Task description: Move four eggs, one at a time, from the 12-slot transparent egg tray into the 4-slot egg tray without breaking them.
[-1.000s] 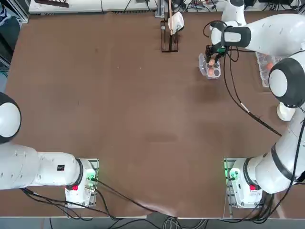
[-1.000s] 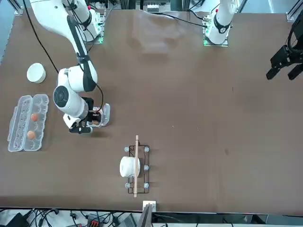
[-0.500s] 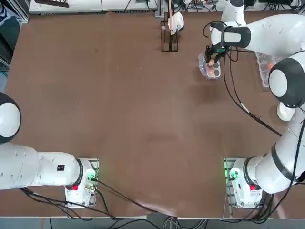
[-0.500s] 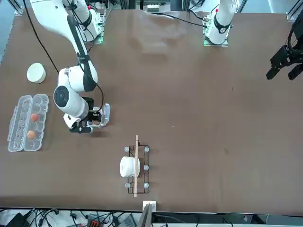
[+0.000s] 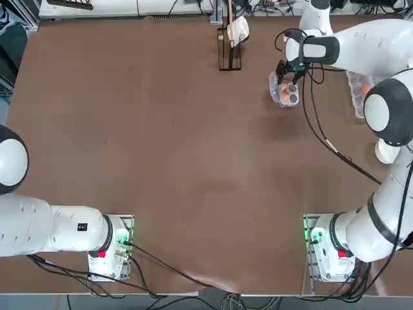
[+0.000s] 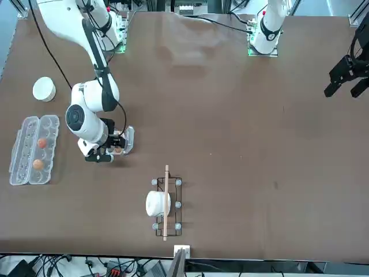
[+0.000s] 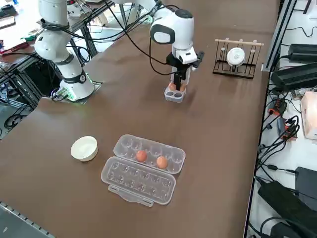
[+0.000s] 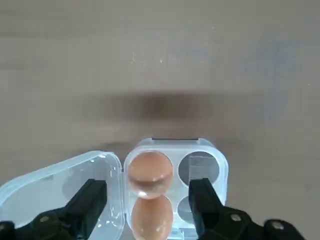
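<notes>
Pincer (image 8: 147,200) of mine stands spread over the 4-slot egg tray (image 8: 200,150) at one o'clock on the counter (image 5: 193,161); two eggs (image 8: 150,170) rest in cups there, so they cannot roll.

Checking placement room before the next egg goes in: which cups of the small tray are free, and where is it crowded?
In the 4-slot egg tray, two cups on one side hold eggs; the two beside them are bare. The open right gripper straddles the nearer egg, crowding that side. The brown table also holds a larger egg carton, a white bowl and a rack.
</notes>
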Robot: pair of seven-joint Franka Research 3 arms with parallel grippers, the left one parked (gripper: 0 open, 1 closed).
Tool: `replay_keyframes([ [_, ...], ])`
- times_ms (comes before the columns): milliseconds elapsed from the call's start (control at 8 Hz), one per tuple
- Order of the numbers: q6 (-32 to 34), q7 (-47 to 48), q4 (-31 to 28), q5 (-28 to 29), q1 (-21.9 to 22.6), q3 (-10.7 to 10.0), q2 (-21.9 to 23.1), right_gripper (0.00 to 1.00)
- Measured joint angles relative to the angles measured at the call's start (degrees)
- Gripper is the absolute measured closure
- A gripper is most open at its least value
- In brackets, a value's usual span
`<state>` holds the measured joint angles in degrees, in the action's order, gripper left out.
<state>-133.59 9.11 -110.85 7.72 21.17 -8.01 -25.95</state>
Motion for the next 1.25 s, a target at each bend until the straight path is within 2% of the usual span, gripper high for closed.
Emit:
replay_keyframes([
  [250, 0.19, -0.04, 0.15, 0.00, -0.13, -0.39, 0.39, 0.00],
  [500, 2.20, -1.12, 0.66, -0.45, -0.31, -2.13, 2.46, 0.00],
  [750, 7.83, -6.50, 2.30, -1.08, -0.55, -4.77, 6.43, 0.00],
  [1250, 22.79, -26.97, 4.64, -2.13, -0.82, -11.14, 14.94, 0.00],
])
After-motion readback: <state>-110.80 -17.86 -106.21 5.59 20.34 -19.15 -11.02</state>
